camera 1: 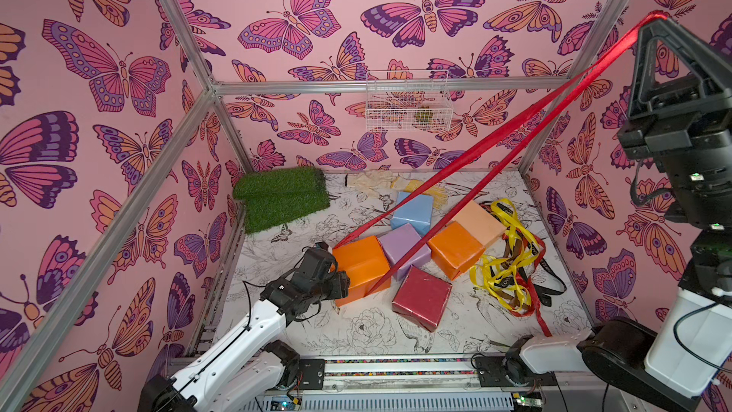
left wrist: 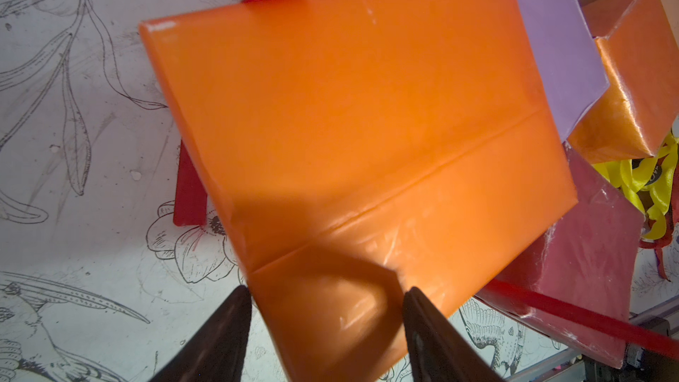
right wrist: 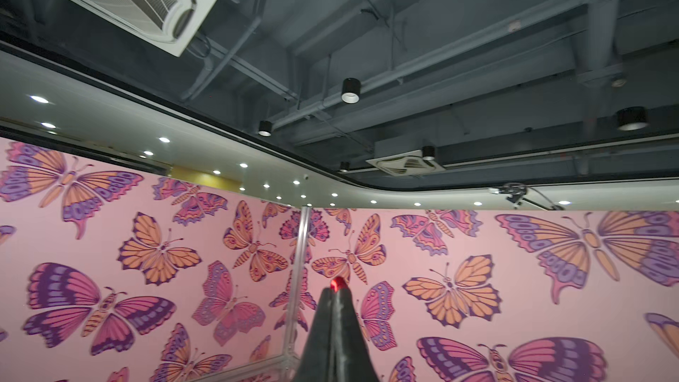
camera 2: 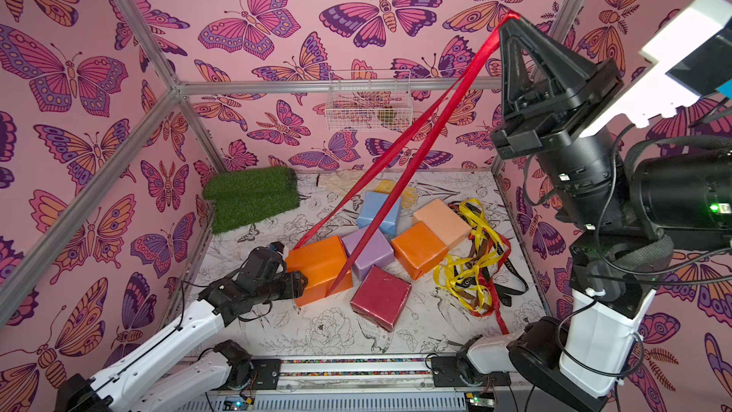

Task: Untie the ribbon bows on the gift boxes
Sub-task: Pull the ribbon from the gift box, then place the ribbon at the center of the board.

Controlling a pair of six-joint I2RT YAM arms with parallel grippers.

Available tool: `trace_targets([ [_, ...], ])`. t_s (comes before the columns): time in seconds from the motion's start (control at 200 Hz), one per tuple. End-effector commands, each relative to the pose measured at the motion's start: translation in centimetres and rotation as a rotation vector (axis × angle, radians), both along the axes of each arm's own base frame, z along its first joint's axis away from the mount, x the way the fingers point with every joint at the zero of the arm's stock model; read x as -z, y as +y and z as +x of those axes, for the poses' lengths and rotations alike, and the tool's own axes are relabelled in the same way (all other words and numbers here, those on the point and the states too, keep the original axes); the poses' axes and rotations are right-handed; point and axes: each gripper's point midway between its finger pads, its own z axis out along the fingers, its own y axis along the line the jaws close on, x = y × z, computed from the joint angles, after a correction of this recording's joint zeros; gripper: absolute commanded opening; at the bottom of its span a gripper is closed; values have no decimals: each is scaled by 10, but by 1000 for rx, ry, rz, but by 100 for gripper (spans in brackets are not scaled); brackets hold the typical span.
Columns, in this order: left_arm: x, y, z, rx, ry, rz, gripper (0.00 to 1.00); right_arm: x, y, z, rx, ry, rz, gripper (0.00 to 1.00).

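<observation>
Gift boxes point(camera 1: 422, 297): six, clustered mid-frame.
Red ribbon point(camera 1: 612, 51): two taut strands slanting from the orange box point(camera 1: 362, 267) to upper right.
Other ribbons point(camera 1: 503, 271): loose tangled heap, right of cluster.

Likely a lab test booth, butterfly-papered walls point(camera 1: 99, 192), aluminium frame point(camera 1: 356, 87), ceiling ducts point(right wrist: 602, 12)

Peering down toward 12 o'clock in both top views, sharing the floor point(camera 1: 356, 330); hugging the orange box point(left wrist: 349, 123) from left wrist; staring ceilingward from right wrist.
</observation>
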Motion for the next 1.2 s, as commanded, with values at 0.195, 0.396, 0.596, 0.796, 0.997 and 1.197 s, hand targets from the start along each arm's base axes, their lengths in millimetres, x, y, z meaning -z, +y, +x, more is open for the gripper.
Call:
trace_targets([
  [0.195,12,7,-6,-9,32,40,67,-4,-47,44,533,-16,-8,0],
  [0.396,18,7,-6,-7,50,55,67,-9,-60,51,720,-52,-45,0],
  [0.596,23,8,-4,-10,72,82,68,-17,-76,31,793,-116,-46,0],
  [0.796,18,8,2,-15,53,94,68,3,-94,46,1000,-48,-112,0],
  [0.997,17,6,5,-4,54,96,68,61,-115,90,1151,175,-169,0],
  [1.197,13,5,6,-1,40,93,68,167,-180,162,1236,552,-121,0],
])
